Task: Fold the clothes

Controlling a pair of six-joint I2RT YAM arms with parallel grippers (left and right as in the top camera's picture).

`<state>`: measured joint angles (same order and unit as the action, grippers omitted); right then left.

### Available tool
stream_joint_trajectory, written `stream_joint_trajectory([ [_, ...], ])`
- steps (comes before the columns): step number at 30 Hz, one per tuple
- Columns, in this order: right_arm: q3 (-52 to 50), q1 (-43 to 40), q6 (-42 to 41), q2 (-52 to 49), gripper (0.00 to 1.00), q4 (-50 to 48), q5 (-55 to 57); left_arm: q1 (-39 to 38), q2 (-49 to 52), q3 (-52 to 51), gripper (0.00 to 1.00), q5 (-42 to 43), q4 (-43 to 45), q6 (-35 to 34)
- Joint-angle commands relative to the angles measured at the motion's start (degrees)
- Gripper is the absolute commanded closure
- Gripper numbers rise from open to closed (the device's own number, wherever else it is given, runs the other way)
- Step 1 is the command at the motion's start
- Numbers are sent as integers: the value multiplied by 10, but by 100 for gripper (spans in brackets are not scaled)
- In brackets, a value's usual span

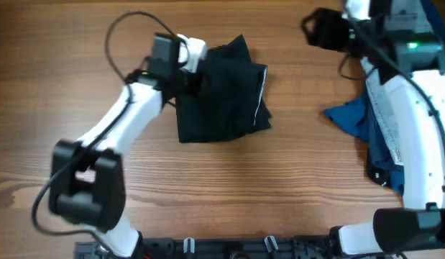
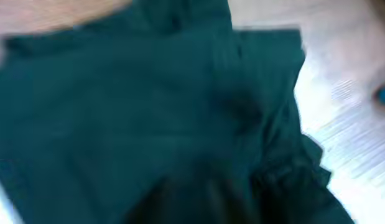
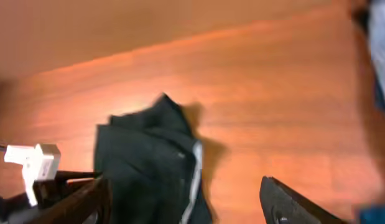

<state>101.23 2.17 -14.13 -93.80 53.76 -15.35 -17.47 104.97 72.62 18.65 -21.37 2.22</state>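
We saw the dark, near-black folded garment lying on the brown wooden table, in the far middle of the overhead view. It made a rough rectangle with a thin pale stripe down its right edge and one corner poking out at the far side. The left gripper was at the garment's left far edge, over the cloth. The left wrist view was blurred and filled almost wholly with dark greenish fabric, so we could not tell whether the jaws were parted or pinched on the cloth.

The right gripper was at the far right of the table, well apart from the dark garment. In the right wrist view its two dark fingers stood wide apart with nothing between them, so the right gripper was open and empty. The same garment showed beyond them on the wood.

A crumpled heap of blue cloth lay at the right side of the table, partly under the right arm's white link and well apart from the dark garment.
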Motion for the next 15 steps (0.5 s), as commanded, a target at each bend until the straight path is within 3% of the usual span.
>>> stream_joint_trajectory([
  [1, -4, -16, -6, -9, 23, 21, 3, -53, 59, 5, 96, -49, 37, 4],
  [5, -4, -16, -4, -9, 23, 21, 3, -123, 124, 5, 96, -165, 104, 58],
  [8, -4, -16, -1, -9, 23, 28, 3, -126, 153, 5, 95, -185, 136, 62],
  [15, -4, -16, 2, -9, 23, 72, 3, -22, 225, 5, 91, -239, 222, -116],
])
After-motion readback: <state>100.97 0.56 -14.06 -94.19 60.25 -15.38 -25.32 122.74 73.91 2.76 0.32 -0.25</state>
